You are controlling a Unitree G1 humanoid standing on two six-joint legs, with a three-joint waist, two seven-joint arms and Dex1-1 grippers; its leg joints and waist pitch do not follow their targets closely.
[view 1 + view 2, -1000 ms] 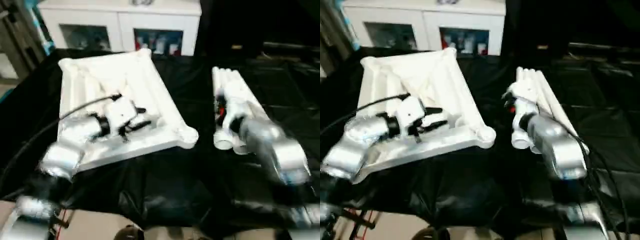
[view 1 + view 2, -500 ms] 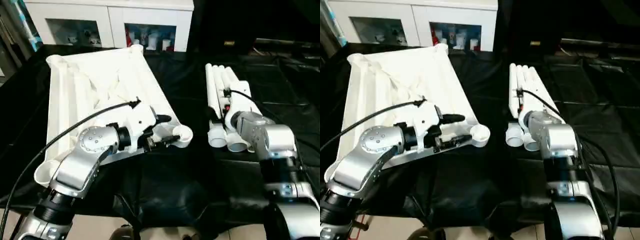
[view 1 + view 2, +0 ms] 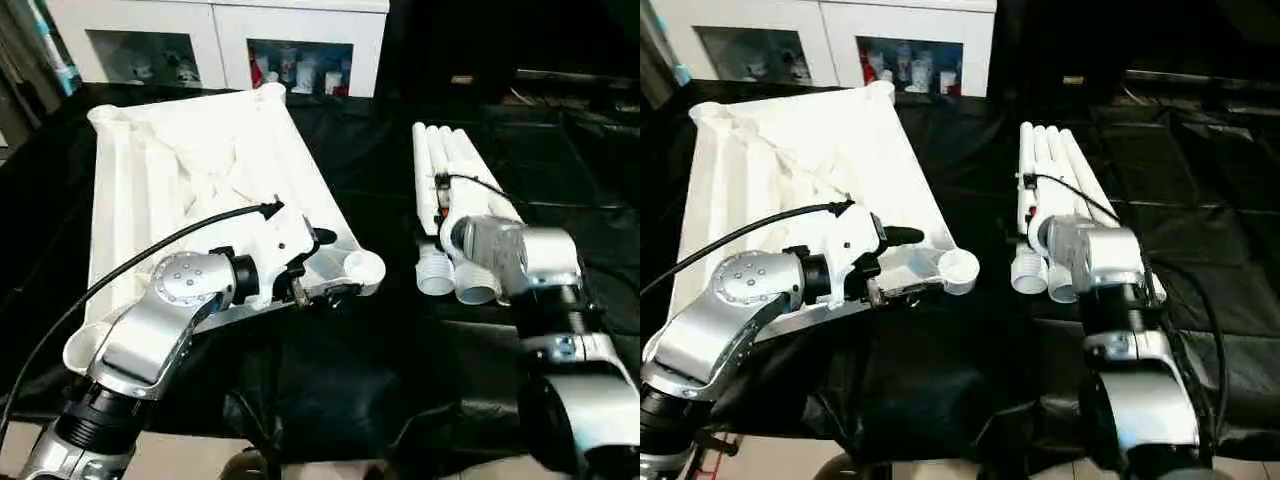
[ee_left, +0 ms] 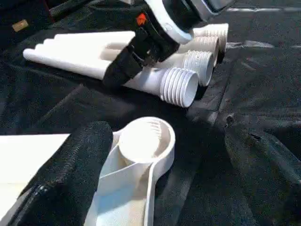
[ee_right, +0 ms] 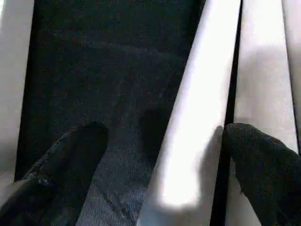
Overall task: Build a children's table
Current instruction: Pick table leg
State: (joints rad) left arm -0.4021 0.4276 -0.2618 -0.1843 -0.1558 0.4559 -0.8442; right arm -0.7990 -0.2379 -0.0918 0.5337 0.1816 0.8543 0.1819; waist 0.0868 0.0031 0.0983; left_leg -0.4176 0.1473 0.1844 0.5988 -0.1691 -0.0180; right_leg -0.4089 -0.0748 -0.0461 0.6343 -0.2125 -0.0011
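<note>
The white tabletop (image 3: 190,170) lies ribbed side up on the left of the black-draped table. My left gripper (image 3: 333,265) is open at its near right corner socket (image 3: 364,268), one finger over the tabletop and one over the black cloth; the socket (image 4: 143,140) sits just past a black finger (image 4: 70,169). Several white tube legs (image 3: 440,165) lie side by side on the right, threaded ends (image 4: 181,87) toward me. My right gripper (image 5: 164,155) is open astride one leg (image 5: 197,117), with its fingers (image 5: 70,155) on either side of the leg.
A white cabinet (image 3: 220,35) with glass doors stands behind the table. Black cloth (image 3: 330,370) covers the table down to its near edge. A black cable (image 3: 130,265) arcs from my left wrist across the tabletop.
My left arm has moved from the tabletop's middle to its near right corner socket, and its fingers have spread wider. The right gripper stays over the legs. The camera has shifted.
</note>
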